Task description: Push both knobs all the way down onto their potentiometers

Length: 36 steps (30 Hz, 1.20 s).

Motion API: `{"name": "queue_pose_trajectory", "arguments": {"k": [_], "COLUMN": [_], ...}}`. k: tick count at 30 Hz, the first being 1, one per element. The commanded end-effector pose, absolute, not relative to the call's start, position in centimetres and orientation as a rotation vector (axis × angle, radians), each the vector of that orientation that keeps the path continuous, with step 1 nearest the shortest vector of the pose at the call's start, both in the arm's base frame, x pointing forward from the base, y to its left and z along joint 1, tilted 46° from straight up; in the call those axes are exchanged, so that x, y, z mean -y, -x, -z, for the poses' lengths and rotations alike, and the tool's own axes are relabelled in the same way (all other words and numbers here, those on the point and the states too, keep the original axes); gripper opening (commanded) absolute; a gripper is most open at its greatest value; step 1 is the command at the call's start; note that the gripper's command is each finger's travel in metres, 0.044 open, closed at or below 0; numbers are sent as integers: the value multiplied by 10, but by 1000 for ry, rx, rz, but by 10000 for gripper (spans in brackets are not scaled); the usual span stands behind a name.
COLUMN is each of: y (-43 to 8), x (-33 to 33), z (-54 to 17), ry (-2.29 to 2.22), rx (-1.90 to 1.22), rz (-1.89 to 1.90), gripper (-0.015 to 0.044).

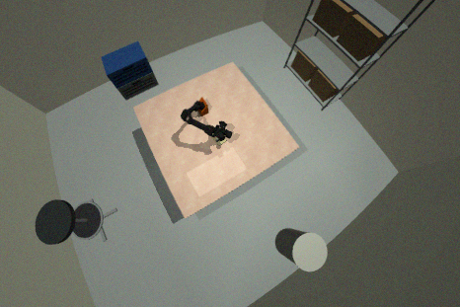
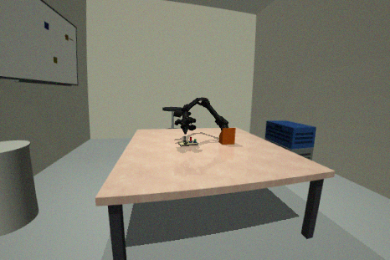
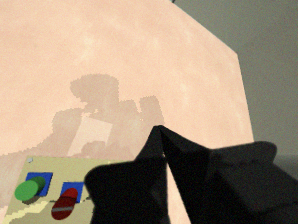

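Note:
The circuit board (image 1: 222, 142) (image 2: 192, 144) (image 3: 57, 167) stands low on the table. In the wrist view it is at the lower left, partly cut off and partly behind a finger. A green knob (image 2: 195, 140) (image 3: 26, 190) and a red knob (image 2: 191, 139) (image 3: 65, 205) stand over blue potentiometer bodies; the red one looks longer. A grey upright part (image 2: 184, 139) stands on the board's left in the exterior view. How far down each knob sits is too small to tell. My gripper (image 2: 186, 132) (image 3: 157, 129) is shut and empty, pointing down just above the grey part.
The table (image 1: 267, 124) (image 2: 251, 168) carries an orange block (image 1: 203, 107) (image 2: 227, 136) at the arm's base. A blue crate (image 1: 125, 62) (image 2: 290, 135), a stool (image 1: 55, 221), a shelf rack and a pale cylinder (image 1: 310, 252) (image 2: 14, 185) stand off the table.

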<state>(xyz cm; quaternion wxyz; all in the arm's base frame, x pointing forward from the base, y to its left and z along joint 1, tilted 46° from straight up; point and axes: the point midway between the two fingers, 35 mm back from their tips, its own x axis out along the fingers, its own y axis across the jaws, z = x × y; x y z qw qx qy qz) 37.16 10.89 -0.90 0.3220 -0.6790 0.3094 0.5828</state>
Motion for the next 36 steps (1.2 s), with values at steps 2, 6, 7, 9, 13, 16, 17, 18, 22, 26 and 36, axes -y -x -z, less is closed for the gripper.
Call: {"name": "queue_pose_trajectory", "arguments": {"k": [2, 6, 7, 9, 13, 16, 17, 18, 22, 26, 36], "y": [-362, -354, -352, -348, -342, -337, -335, -334, -329, -324, -319], "x": [-102, -96, -94, -91, -85, -81, -79, -78, -72, -67, -60], "z": [8, 6, 6, 4, 0, -4, -6, -7, -14, -22, -38], "ry": [1905, 2002, 2026, 2075, 2172, 2243, 2267, 2291, 2384, 2476, 2640], "rx": [-854, -887, -895, -910, -939, -960, -966, -973, -997, -1019, -1055], "rz": [-1611, -1682, -1701, -1739, -1818, -1882, -1903, -1926, -2017, -2114, -2311], "gripper": [0, 0, 0, 0, 0, 0, 0, 0, 0, 0, 0]}}
